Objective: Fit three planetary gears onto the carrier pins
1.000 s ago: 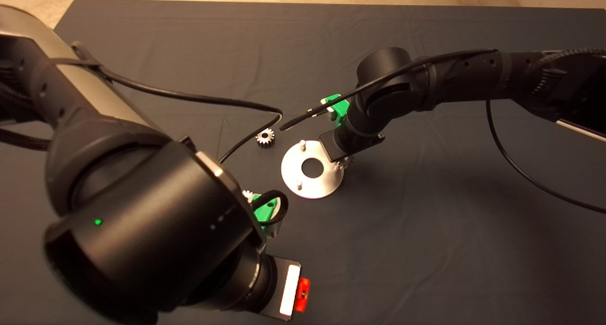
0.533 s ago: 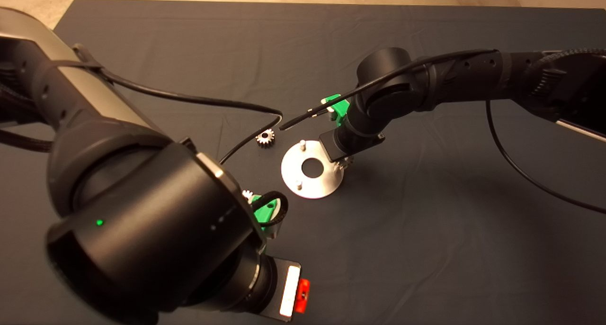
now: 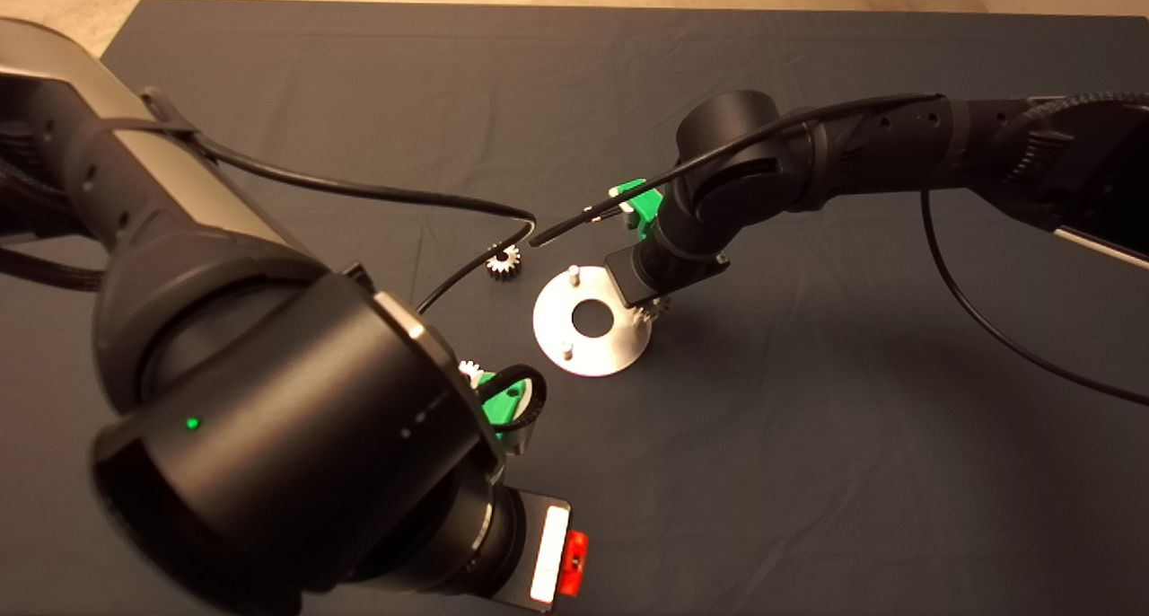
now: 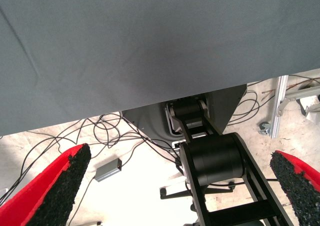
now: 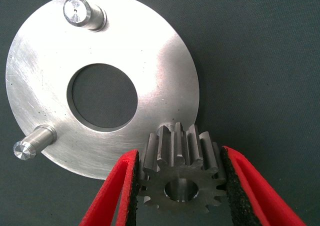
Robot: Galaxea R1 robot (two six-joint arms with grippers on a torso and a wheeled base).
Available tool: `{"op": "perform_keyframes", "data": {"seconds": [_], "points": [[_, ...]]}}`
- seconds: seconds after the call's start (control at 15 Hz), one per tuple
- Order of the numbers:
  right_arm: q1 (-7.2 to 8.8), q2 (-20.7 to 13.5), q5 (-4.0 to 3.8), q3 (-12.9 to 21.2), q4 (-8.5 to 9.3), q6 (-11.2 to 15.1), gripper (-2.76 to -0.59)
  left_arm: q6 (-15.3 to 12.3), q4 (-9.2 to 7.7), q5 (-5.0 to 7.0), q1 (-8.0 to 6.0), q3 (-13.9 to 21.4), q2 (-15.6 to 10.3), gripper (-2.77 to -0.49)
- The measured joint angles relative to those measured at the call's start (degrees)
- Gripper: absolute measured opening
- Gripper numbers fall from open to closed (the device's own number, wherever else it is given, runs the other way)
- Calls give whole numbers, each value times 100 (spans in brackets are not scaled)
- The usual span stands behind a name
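My right gripper [image 5: 177,186] is shut on a silver planetary gear [image 5: 180,178] and holds it over the near rim of the shiny carrier disc [image 5: 165,71]. Two carrier pins [image 5: 82,12] [image 5: 31,145] stand bare on the disc; the third is hidden under the gear. In the head view the disc [image 3: 610,351] lies mid-mat, with the held gear [image 3: 654,309] at its right edge. A loose gear [image 3: 504,261] lies on the mat left of the disc. Another gear [image 3: 469,370] peeks out beside my left arm. My left gripper [image 4: 175,191] is open and holds nothing.
The left arm's big black body [image 3: 269,436] fills the lower left of the head view. Its cable [image 3: 431,205] runs across the mat to the loose gear. The left wrist view shows the mat's edge [image 4: 150,106], floor cables and the robot's base.
The left arm has hardly moved, and its cable still crosses the loose gear's edge. The right gripper and its gear have stayed where they were.
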Motion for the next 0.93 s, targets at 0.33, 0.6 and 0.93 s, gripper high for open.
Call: {"op": "perform_keyframes", "data": {"seconds": [0.33,0.6,0.93], "points": [[-107,0,0,5,7,17,-234,-20,-1,0,0,0,-1,-64],[-107,0,0,5,7,17,-234,-21,-1,0,0,0,0,-64],[-107,0,0,2,7,17,-234,-21,-1,0,0,0,0,-64]]}}
